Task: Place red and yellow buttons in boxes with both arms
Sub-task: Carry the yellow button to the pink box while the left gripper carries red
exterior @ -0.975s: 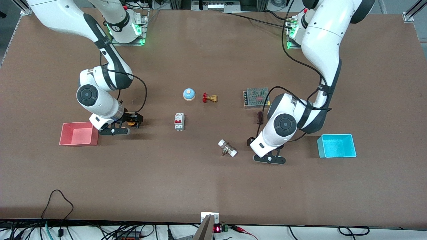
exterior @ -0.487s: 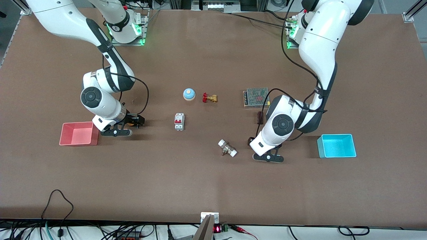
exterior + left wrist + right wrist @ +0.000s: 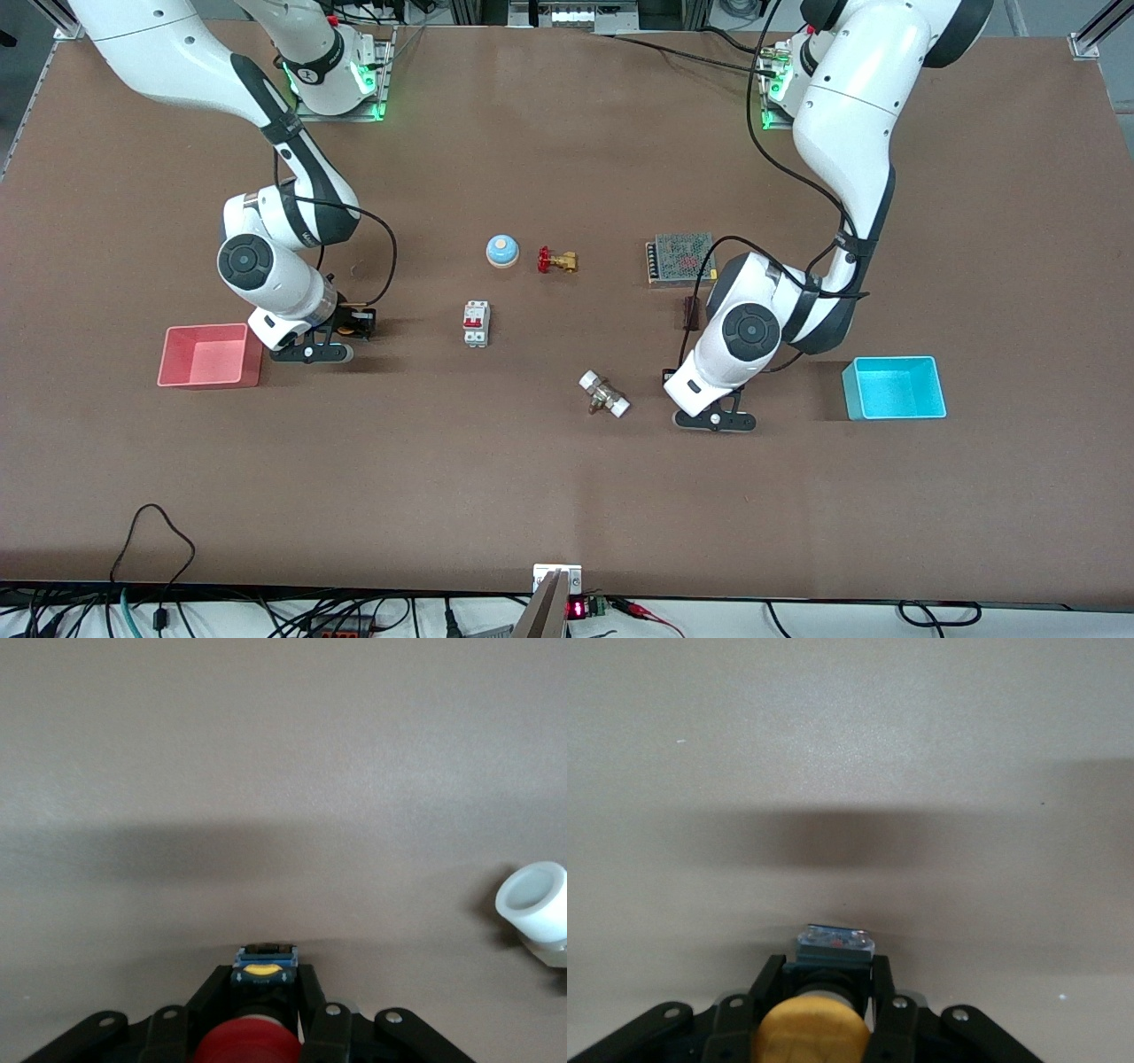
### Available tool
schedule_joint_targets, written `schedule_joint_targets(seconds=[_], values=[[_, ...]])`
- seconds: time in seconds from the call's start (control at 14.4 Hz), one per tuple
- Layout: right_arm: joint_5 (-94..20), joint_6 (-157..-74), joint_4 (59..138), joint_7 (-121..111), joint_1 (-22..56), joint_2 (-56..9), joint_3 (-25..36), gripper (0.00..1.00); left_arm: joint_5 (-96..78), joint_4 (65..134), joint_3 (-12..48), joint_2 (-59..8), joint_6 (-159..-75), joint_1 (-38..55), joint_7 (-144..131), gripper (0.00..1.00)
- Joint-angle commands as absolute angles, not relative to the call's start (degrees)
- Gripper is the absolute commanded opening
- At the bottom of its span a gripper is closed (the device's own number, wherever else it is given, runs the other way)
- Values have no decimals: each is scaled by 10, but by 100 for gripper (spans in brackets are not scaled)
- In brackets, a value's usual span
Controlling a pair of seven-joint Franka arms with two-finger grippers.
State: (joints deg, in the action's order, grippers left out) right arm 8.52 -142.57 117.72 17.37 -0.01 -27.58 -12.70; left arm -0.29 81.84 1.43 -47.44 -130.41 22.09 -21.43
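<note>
My right gripper (image 3: 361,321) is low at the table beside the pink-red box (image 3: 208,354), on the side toward the table's middle. In the right wrist view it (image 3: 830,961) is shut on the orange-yellow button (image 3: 811,1032), which shows as an orange spot in the front view (image 3: 352,329). My left gripper (image 3: 671,379) is low at the table between the white-capped fitting (image 3: 604,394) and the cyan-blue box (image 3: 895,387). In the left wrist view it (image 3: 264,970) is shut on the red button (image 3: 245,1041). The wrist hides the red button in the front view.
A blue dome (image 3: 502,251), a brass valve with a red handle (image 3: 556,260), a white circuit breaker (image 3: 476,323), a meshed power supply (image 3: 680,258) and a small dark part (image 3: 690,312) lie in the table's middle. The white fitting (image 3: 536,904) shows in the left wrist view.
The right gripper's fingers have drawn in around the yellow button and its wrist has shifted slightly. The left gripper's fingertips have also drawn in; that arm has barely moved.
</note>
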Motion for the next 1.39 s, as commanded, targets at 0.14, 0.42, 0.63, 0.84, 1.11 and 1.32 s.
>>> schedule_joint_targets(seconds=[0.14,0.42,0.63,0.84,1.11,1.32], values=[[95,-1373,1142,170,-11,-244,-132,1,5,774,-4,-421,-1185,195,-216,19],[95,-1257,1106,41,-82,-178,-130,2,22,768,-57,-370,-1082,165,-203,19],[92,-1256,1092,-80,-124,-172,-94,2,39,772,-78,-374,-1067,110,-119,19],[84,-1280,1063,-135,-128,-214,-51,2,39,787,-76,-394,-1106,63,-70,19],[85,-1351,1063,-138,-140,-269,-47,2,33,868,-75,-394,-1214,35,-32,19],[90,-1376,1063,-138,-140,-296,-47,2,31,901,-73,-390,-1237,33,-28,20]])
